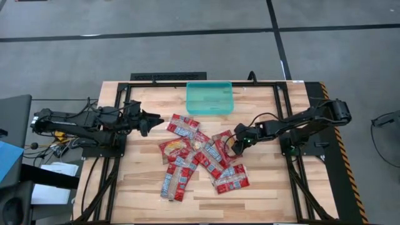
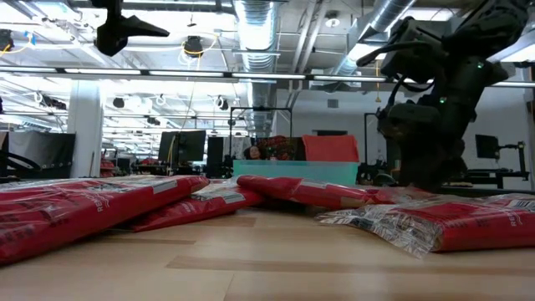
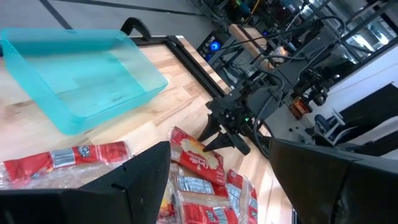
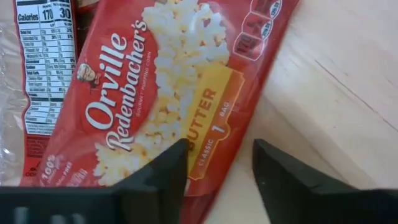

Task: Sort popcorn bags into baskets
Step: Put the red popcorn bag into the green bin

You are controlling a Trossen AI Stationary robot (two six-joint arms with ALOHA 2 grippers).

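Several red popcorn bags [image 1: 194, 153] lie flat on the wooden table in a loose, overlapping pile. The teal basket [image 1: 209, 98] stands behind them at the far edge with nothing in it. My right gripper [image 1: 236, 145] is low at the pile's right side, open over one bag [image 4: 155, 93]. One finger [image 4: 168, 168] is over the bag's printed face, the other [image 4: 273, 168] over bare wood, and the bag's long edge [image 4: 233, 134] runs between them. My left gripper [image 1: 150, 122] hangs open above the table, left of the pile. My right gripper comes down at the bag slanting from above and from the table's right. Its fingers straddle the bag's long edge [image 4: 233, 134] near the "butter" label. The bag lies flat on the table. I cannot tell whether either fingertip touches the bag.
Black frame rails [image 1: 294, 181] run along the table's left, right and far sides. Bare wood [image 1: 269, 194] shows near the front edge and right of the pile. Beyond the table are an open room, screens and other equipment.
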